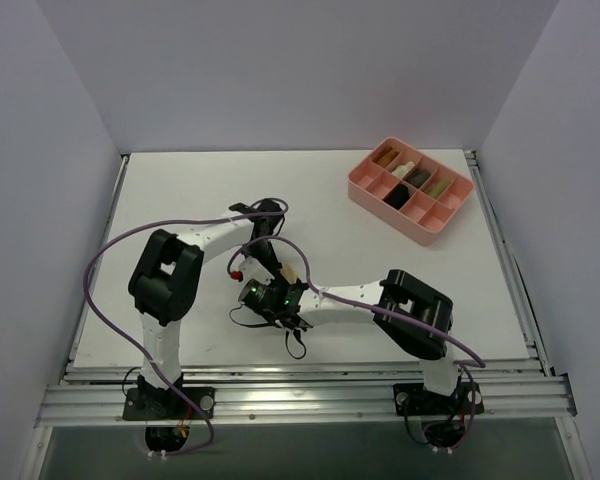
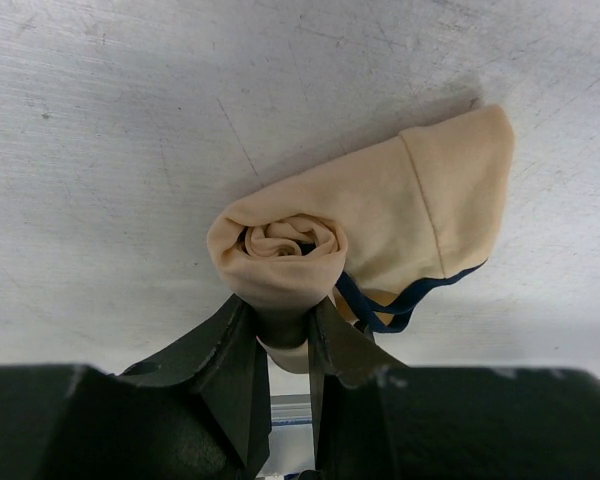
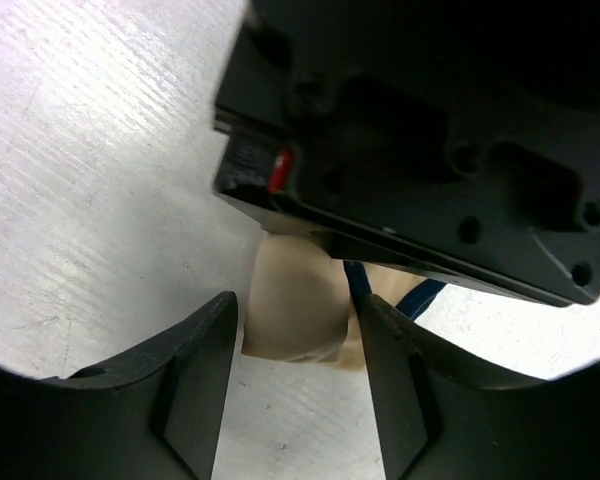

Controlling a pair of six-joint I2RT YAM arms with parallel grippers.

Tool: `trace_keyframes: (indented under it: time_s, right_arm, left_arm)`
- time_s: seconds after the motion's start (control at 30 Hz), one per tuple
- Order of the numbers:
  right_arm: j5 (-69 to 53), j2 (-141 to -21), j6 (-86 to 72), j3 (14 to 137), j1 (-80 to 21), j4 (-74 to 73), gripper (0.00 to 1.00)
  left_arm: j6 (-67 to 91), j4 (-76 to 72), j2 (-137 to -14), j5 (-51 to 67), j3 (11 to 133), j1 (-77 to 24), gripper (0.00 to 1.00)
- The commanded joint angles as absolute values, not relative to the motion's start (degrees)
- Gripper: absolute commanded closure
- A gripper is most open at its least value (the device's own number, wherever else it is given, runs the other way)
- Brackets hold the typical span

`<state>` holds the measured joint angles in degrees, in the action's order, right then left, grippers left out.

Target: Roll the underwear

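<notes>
The underwear (image 2: 380,215) is a tan cloth with dark blue-black trim, lying on the white table. Its left part is wound into a tight spiral roll and a loose flap spreads to the right. My left gripper (image 2: 283,325) is shut on the near end of the roll. In the right wrist view the roll (image 3: 295,305) lies between the fingers of my right gripper (image 3: 295,375), which is open, with the left gripper's black body just above it. In the top view both grippers meet at mid-table, left (image 1: 272,262) and right (image 1: 280,290), with a sliver of underwear (image 1: 292,272) showing.
A pink divided tray (image 1: 365,195) holding dark and cream rolled cloths stands at the back right. White walls enclose the table on three sides. A metal rail runs along the near edge by the arm bases.
</notes>
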<state>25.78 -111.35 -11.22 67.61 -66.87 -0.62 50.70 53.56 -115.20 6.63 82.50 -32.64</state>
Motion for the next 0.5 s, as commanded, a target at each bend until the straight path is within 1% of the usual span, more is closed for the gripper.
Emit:
trace_keyframes:
  time_s: [0.0,0.07,0.1,0.13,0.17,0.2,0.23,0.27,0.3,0.47]
  right_arm:
    - [29.45,-112.76,-8.26,69.87,-67.50,-3.17,0.53]
    - [29.27,-112.85,-8.44,69.08,-67.59,-2.55,0.57]
    - [28.48,-112.76,-8.70,68.65,-67.67,-1.77,0.66]
    - [28.04,-112.59,-8.96,68.29,-67.50,-1.41,0.71]
    - [27.25,-112.41,-10.10,67.16,-66.80,-1.15,0.78]
    - [23.68,-111.63,-10.98,66.45,-66.27,-0.53,0.91]
    - [21.21,-111.19,-11.86,65.40,-65.49,0.52,0.94]
    - [19.18,-110.40,-13.78,62.78,-64.09,1.92,0.98]
    - [16.38,-109.00,-14.84,61.36,-63.55,3.67,1.00]
    - [6.61,-105.21,-20.65,52.22,-58.72,9.31,1.00]
  left_arm:
    - [51.06,54.67,-117.33,3.87,82.09,-34.63,0.83]
    - [51.15,54.06,-117.25,4.74,81.91,-34.63,0.83]
    - [51.15,53.70,-117.07,5.27,81.83,-34.63,0.82]
    - [51.15,53.44,-116.64,5.80,81.57,-34.63,0.82]
    - [51.41,52.92,-116.37,6.67,81.39,-34.63,0.78]
    - [51.42,52.74,-116.02,7.20,81.13,-34.54,0.76]
    - [51.59,52.65,-115.32,7.47,80.95,-34.19,0.75]
    - [51.59,52.47,-114.88,7.73,80.95,-34.02,0.71]
    - [51.50,52.30,-114.26,7.73,80.95,-33.75,0.68]
    - [51.06,51.07,-109.43,8.26,80.07,-30.94,0.54]
